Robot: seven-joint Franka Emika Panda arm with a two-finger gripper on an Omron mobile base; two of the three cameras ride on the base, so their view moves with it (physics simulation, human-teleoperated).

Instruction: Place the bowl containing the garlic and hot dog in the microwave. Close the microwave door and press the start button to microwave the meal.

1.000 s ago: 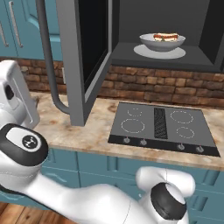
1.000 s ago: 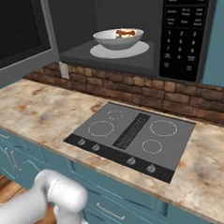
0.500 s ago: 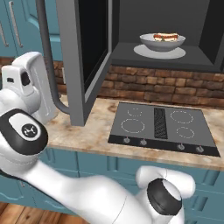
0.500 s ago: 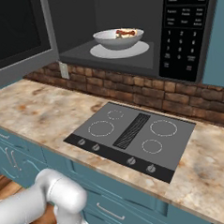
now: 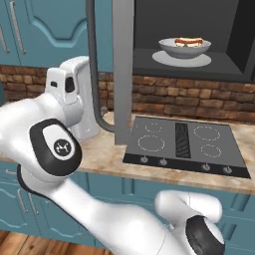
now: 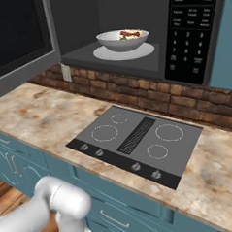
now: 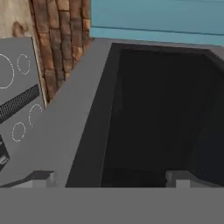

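The light-grey bowl (image 6: 122, 40) stands on the turntable inside the open microwave (image 6: 78, 23), also visible in the left base view as the bowl (image 5: 184, 47). The hot dog (image 6: 128, 34) lies in it; the garlic is too small to make out. The microwave door (image 5: 122, 69) hangs open, seen edge-on, with its curved handle (image 5: 94, 74) on the outer side. My hand (image 5: 74, 94) is left of that handle, on the door's outer side. My gripper (image 7: 111, 179) is open, facing the door's dark glass window (image 7: 162, 113) and grey frame (image 7: 83, 122), with nothing between the fingertips (image 7: 41, 178).
A black cooktop (image 6: 139, 141) lies on the stone counter (image 6: 35, 113) below the microwave. The keypad panel (image 6: 190, 30) is on the microwave's right. A brick backsplash (image 5: 189, 102) runs behind, and teal cabinets (image 5: 45, 30) hang at the left.
My arm has swung up and right, bringing the hand close to the door's handle on its outer side. The door has swung partway toward closed; the bowl has not moved.
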